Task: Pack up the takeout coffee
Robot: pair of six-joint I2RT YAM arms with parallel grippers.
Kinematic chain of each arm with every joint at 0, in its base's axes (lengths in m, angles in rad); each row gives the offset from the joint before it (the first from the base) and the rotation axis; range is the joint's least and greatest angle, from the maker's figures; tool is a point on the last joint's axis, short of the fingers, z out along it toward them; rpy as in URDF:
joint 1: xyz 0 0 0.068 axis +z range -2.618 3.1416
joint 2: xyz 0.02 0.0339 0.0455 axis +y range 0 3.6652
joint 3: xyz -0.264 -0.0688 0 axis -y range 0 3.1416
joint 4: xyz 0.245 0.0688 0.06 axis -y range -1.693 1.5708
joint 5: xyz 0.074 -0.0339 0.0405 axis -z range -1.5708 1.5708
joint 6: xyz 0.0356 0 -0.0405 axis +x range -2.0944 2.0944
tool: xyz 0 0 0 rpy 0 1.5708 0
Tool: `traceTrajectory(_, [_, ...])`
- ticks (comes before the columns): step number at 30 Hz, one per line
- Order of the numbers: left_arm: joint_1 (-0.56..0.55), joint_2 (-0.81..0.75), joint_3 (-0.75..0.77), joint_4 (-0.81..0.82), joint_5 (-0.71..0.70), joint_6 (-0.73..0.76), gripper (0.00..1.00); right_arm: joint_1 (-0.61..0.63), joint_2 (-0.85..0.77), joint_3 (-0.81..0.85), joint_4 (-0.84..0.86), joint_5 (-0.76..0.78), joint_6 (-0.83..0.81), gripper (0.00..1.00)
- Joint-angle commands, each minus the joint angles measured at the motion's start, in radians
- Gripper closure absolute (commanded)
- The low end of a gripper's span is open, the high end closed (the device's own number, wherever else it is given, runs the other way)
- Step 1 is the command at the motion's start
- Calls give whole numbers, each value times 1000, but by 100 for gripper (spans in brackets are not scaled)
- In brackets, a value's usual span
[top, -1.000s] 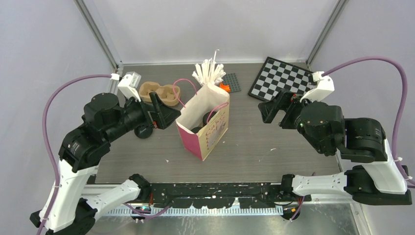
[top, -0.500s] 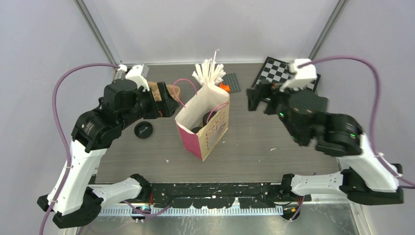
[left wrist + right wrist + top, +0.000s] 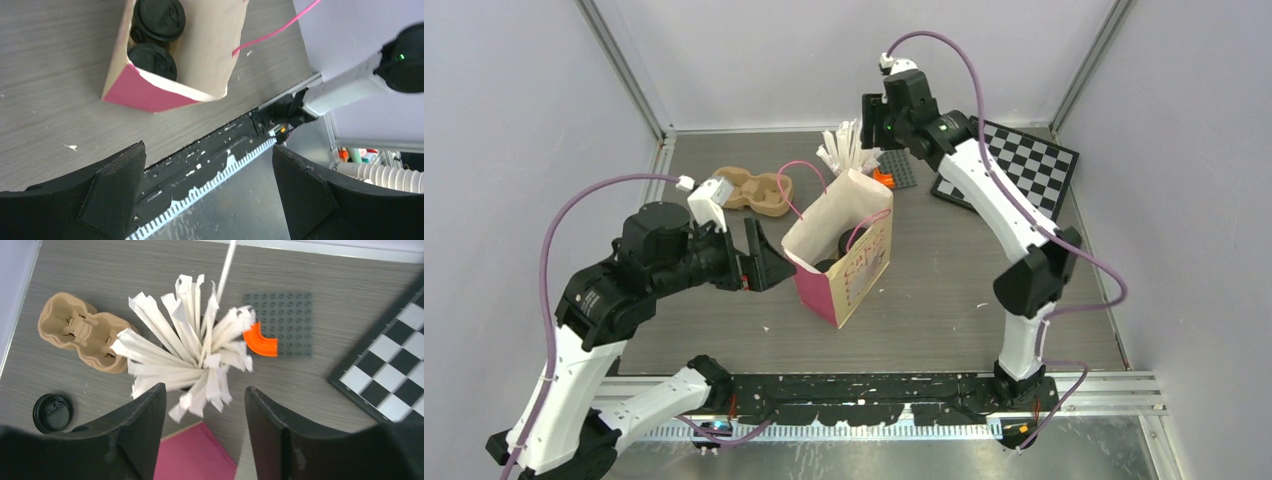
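The takeout coffee is two dark cups with black lids (image 3: 159,19) (image 3: 151,60), standing side by side inside a tan and pink paper bag (image 3: 854,275) at mid-table; both lids show in part through the bag's mouth in the top view. My left gripper (image 3: 764,258) hangs open just left of the bag, with nothing between its fingers (image 3: 115,190). My right gripper (image 3: 874,128) is raised high behind the bag, above the white sticks (image 3: 190,350). Its jaws stand apart and empty, with the bag's pink edge (image 3: 195,455) below them.
A tan pulp two-cup tray (image 3: 749,190) lies at the back left, and a loose black lid (image 3: 52,413) in front of it. Behind the bag are a grey studded plate (image 3: 280,325) with an orange piece (image 3: 262,340). A checkerboard (image 3: 1014,165) is at the back right.
My right arm has swung from the table's right side up over the sticks, and its jaws have narrowed. My left gripper has come forward to the bag's left side.
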Motion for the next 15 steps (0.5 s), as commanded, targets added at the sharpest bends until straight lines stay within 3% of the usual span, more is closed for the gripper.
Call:
traceTrajectory(1, [-2,-46,-43,-11,101,-26,0,-10,96,173,51,-154,-6,41])
traceTrajectory(6, [-2,-110,-80,-40,81,-35,0,-10,208,285,45,-163,-17,46])
traceTrajectory(15, [-2,-116,-70,-74,68,-21,0,-11,264,308,43,-124,-47,55])
